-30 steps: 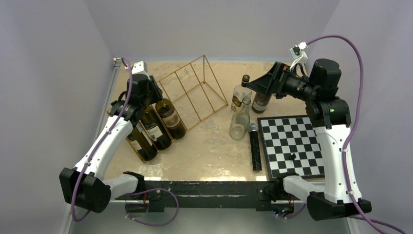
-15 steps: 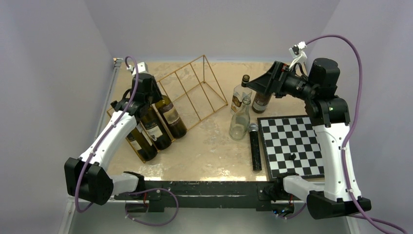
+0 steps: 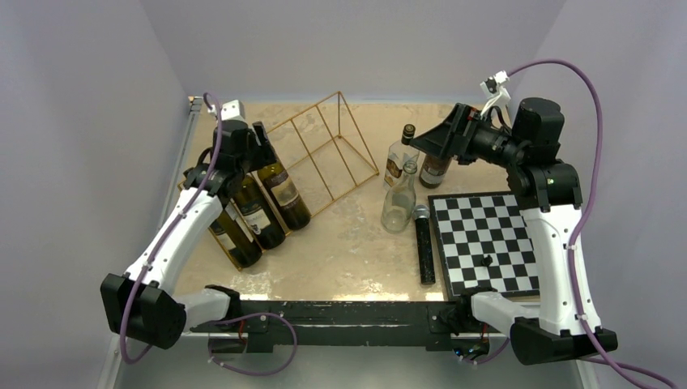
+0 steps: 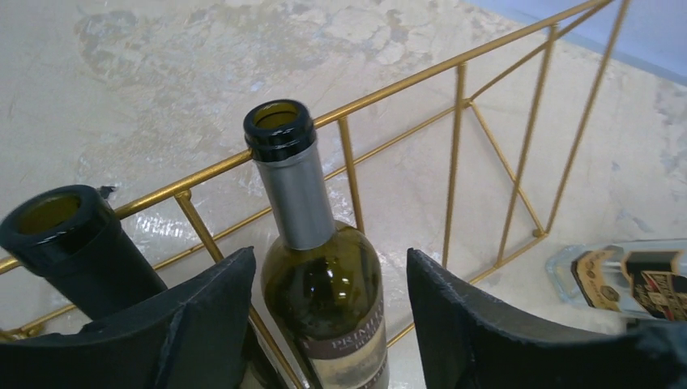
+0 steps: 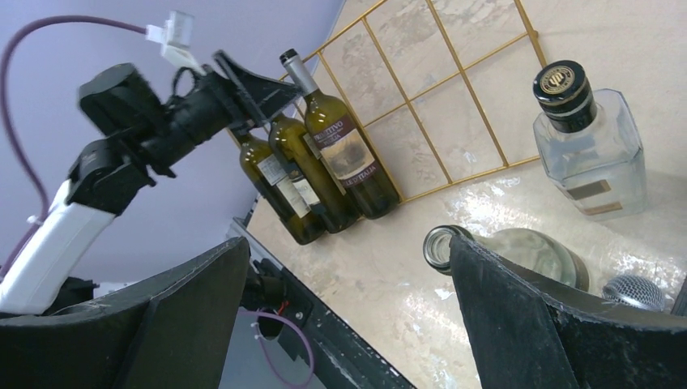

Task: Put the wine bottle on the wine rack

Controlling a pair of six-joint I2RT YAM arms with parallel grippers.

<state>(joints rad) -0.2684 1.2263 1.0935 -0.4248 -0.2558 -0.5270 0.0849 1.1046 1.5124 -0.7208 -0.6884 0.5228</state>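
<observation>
Between parted left fingers (image 4: 209, 320), wine bottle (image 4: 322, 284), untouched, on wine rack (image 4: 454, 146)

Gold wine rack (image 4: 454, 162), olive-green wine bottle (image 4: 324, 284), black-and-white chessboard (image 3: 484, 239)

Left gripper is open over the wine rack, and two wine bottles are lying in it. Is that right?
Not quite. Three wine bottles lie in the wine rack, not two; the right wrist view shows them side by side at one end. The left gripper is open over the rack, as you said.
</observation>
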